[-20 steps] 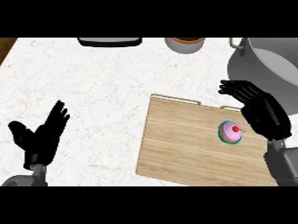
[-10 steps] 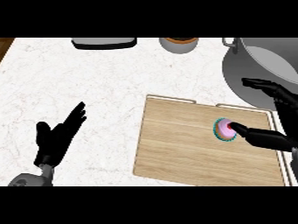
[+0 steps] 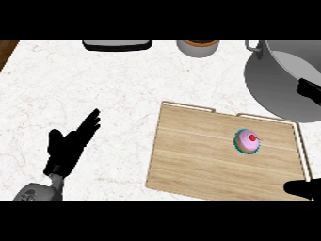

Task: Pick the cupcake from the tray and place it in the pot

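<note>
A pink-frosted cupcake (image 3: 247, 141) with a red cherry and teal wrapper is seated upright on the wooden tray (image 3: 190, 160). The grey pot (image 3: 281, 84) is positioned just beyond the tray.

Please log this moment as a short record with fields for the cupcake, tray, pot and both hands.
cupcake: upright on the tray, right of centre, untouched
tray: wooden, on the counter
pot: grey, beyond the tray's right end
left hand: open, resting left of the tray
right hand: at the right edge, split above and below the cupcake, holding nothing
</note>
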{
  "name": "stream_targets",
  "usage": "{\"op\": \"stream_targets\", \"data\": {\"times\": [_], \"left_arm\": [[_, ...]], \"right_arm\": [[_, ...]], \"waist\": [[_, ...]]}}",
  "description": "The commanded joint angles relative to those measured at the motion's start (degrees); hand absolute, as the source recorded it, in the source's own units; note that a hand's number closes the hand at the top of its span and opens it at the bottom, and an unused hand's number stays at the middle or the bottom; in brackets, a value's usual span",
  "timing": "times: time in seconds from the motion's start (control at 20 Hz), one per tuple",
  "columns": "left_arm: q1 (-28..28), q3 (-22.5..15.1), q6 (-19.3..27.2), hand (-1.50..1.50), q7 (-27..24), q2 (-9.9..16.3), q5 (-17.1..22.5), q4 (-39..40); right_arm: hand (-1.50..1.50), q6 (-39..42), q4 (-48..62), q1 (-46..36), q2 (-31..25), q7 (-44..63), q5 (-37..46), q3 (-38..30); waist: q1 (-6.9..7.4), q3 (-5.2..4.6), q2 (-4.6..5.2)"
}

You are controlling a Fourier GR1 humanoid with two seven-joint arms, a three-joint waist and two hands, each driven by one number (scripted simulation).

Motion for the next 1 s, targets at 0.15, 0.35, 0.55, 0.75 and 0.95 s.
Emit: {"op": "stream_targets", "data": {"times": [0.15,0.35,0.55,0.75,0.95], "left_arm": [[-1.15,-0.38,-1.68,0.00,-0.15,-0.61,-1.11,0.76],[-2.07,0.51,-0.25,0.00,0.01,-2.25,-1.72,1.11],[-4.67,1.43,-0.94,0.00,1.38,-1.84,-1.75,2.94],[0.03,-0.51,-0.95,0.00,0.75,-3.27,-3.21,-0.10],[0.23,2.42,-2.78,0.00,-0.77,-2.55,-3.53,1.77]], "right_arm": [[-1.50,3.12,-2.30,-8.65,-5.73,25.37,-9.28,-0.17],[-1.50,4.38,0.28,-10.89,-5.28,32.00,-10.60,3.31],[-1.50,11.20,3.45,-10.32,-6.11,32.42,-7.59,10.82],[-1.50,15.52,12.18,-12.63,-3.50,28.33,-1.49,12.84],[-1.50,18.75,17.79,-9.60,-1.92,19.88,4.75,9.13]], "waist": [[1.59,0.02,0.37],[1.71,0.05,0.46],[1.66,0.08,0.57],[1.83,0.14,0.40],[1.34,0.15,0.38]]}}
